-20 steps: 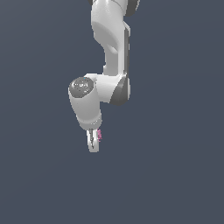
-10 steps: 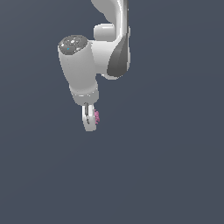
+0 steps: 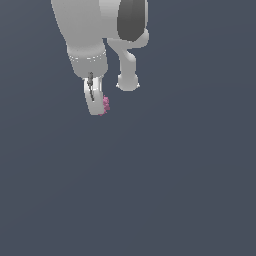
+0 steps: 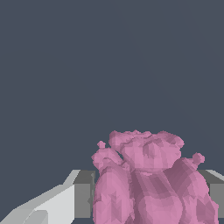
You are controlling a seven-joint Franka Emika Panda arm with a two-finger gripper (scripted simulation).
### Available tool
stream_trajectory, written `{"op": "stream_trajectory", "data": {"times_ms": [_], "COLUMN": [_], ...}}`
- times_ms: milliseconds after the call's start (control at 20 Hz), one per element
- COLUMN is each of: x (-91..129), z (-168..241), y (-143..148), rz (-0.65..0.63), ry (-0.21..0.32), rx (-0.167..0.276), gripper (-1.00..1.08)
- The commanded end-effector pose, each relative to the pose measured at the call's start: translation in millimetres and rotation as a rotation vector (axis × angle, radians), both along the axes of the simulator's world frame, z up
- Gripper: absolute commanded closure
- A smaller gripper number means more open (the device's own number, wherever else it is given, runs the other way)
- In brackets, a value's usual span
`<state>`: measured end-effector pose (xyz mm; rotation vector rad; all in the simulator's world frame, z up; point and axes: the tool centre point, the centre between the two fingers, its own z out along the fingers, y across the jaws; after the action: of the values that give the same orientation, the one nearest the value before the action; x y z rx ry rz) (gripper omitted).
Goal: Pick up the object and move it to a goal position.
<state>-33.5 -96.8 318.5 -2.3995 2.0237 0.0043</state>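
The object is a small pink-magenta lump with a bumpy, knobbly skin, roughly round like a raspberry. In the exterior view it shows only as a sliver of pink at the tip of the hand, on the side toward that view's right, much smaller than the hand and partly hidden by it. In the wrist view the object fills the space between the grey pads, its lobes and little nubs clearly faceted, pressed against the pads on both sides.
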Motion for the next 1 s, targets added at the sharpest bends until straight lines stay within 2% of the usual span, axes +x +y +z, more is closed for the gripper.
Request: {"op": "stream_trajectory", "data": {"times_ms": [0,550,950], "x": [-12.6,-55.5,-70.7], "z": [28.5,135.9,179.4], "y": [-2.2,-8.9,-10.9], "rz": [-0.001,-0.001,0.001], "ry": [0.000,0.000,0.000], "rx": [-0.001,-0.004,-0.004], "gripper": [1.08,1.08,1.08]}}
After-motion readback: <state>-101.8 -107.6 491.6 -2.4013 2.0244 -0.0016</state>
